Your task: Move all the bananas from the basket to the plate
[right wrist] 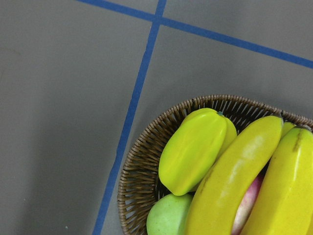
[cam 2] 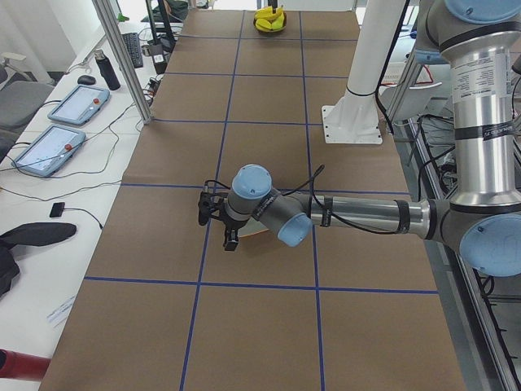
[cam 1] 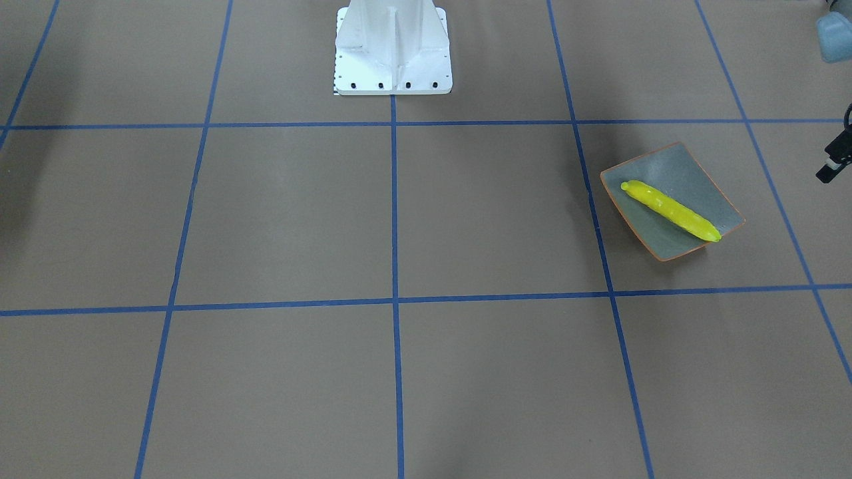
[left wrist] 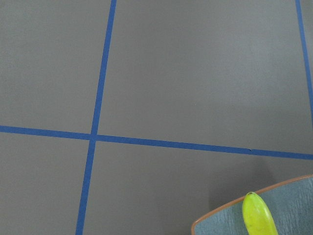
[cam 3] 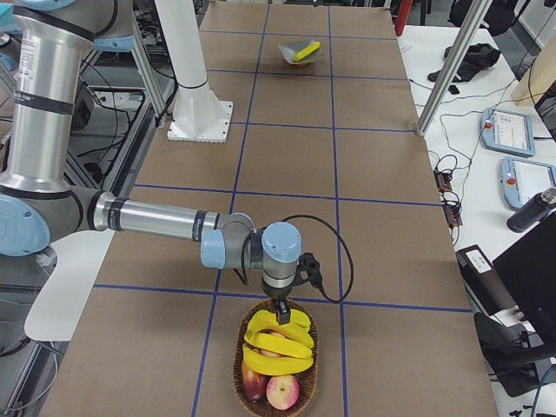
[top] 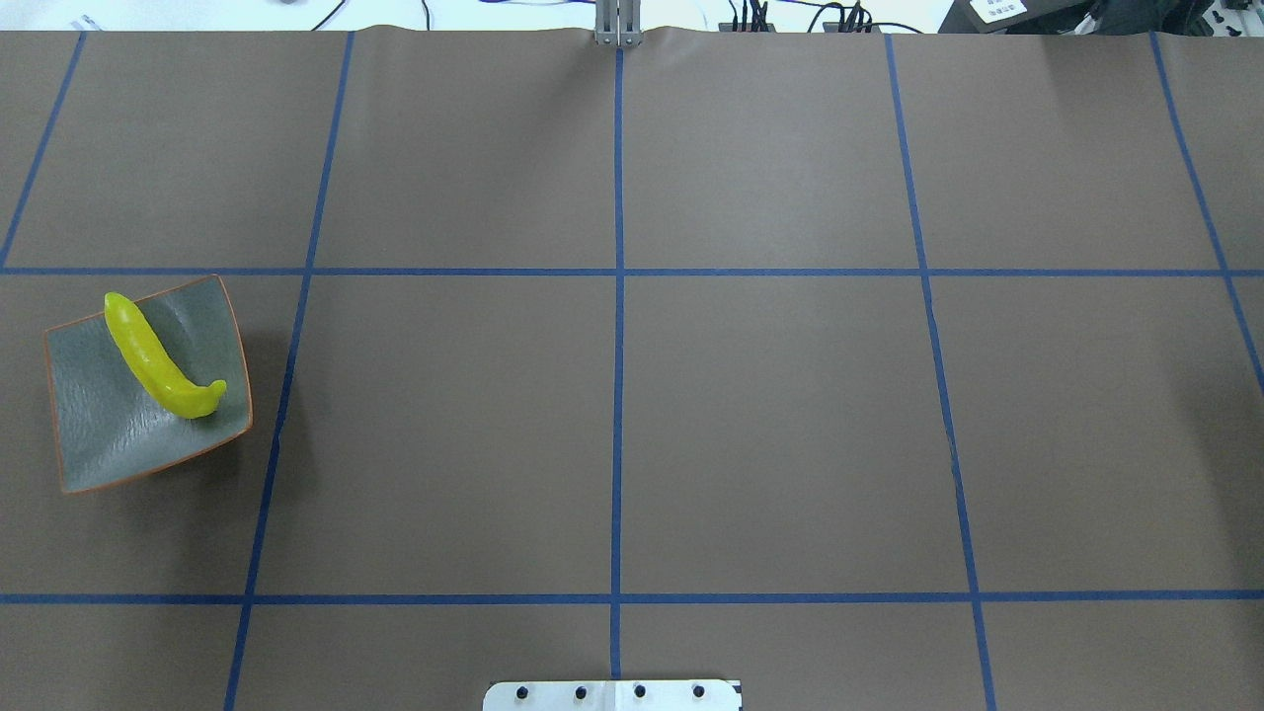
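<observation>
Yellow bananas [cam 3: 276,346] in the wicker basket [cam 3: 236,369] lie crosswise directly under your right gripper [cam 3: 281,310], well apart from the left gripper [cam 2: 230,239] hovering by the plate [top: 109,434]; both grippers' jaws are parted.

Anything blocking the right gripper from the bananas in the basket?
Nothing visible. The right gripper hangs just above the bananas, which lie on top of the other fruit in the basket.

Bench [top: 770,425]: brown surface, blue tape grid [top: 618,395].
Left end: grey-green plate [top: 118,434], orange rim.
Right end: wicker basket [right wrist: 139,169].
Robot's edge, centre: white pedestal base [cam 1: 393,66].
</observation>
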### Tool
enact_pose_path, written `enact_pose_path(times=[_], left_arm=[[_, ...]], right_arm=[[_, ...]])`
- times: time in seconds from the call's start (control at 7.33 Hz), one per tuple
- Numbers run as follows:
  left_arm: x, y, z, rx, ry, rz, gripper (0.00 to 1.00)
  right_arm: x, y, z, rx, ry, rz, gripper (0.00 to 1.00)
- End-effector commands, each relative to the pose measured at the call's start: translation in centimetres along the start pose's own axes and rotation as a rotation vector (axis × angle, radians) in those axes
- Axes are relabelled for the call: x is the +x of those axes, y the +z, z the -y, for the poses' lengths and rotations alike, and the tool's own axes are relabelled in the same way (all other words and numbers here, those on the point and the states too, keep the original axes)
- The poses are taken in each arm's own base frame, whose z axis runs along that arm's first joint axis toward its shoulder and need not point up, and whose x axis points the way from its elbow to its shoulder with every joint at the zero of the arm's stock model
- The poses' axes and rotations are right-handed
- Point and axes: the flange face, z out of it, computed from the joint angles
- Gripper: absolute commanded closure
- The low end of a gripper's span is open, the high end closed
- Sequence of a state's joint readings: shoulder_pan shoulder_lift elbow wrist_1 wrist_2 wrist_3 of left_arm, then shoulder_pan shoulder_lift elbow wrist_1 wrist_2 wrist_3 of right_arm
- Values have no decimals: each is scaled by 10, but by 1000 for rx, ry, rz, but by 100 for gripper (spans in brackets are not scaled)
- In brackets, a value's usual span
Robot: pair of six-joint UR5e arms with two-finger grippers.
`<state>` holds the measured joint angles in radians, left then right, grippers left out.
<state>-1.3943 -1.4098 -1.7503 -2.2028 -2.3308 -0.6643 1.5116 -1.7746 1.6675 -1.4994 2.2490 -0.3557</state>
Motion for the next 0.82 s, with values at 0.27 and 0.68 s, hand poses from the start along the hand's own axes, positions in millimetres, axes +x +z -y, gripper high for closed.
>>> enact_pose_path(times=[0.27, 0.68], left_arm=[[1, 0, 0, -1, 1, -3, 1], [2, -1, 0, 1, 3, -4, 1]], right_arm=[[7, 0, 2, -109, -109, 36, 3], [19, 16, -11, -156, -100, 23, 4]])
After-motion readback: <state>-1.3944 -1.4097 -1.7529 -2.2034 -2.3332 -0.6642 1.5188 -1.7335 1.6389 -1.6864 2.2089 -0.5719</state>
